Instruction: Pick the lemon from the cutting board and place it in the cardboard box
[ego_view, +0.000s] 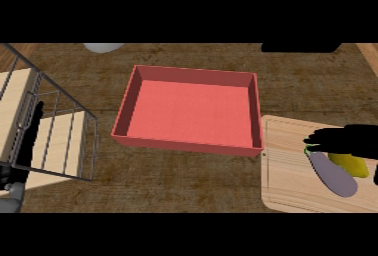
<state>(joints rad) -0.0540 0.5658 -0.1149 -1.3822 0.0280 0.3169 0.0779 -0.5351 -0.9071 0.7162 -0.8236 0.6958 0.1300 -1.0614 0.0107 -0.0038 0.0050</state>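
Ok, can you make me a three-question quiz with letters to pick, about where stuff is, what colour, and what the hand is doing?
1. Where is the lemon?
A. in the box
B. on the cutting board
C. in the wire rack

2. What colour is the box?
A. red
B. blue
C. green

3. What is the right hand doing?
A. resting far from the board
B. holding a cup
C. hanging over the lemon

Answers: B, the lemon lies on the board beside the eggplant. A, its walls and floor are red. C, the dark hand sits just above the lemon.

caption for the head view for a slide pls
Right hand over the lemon beside an eggplant on the cutting board, next to the empty red box.
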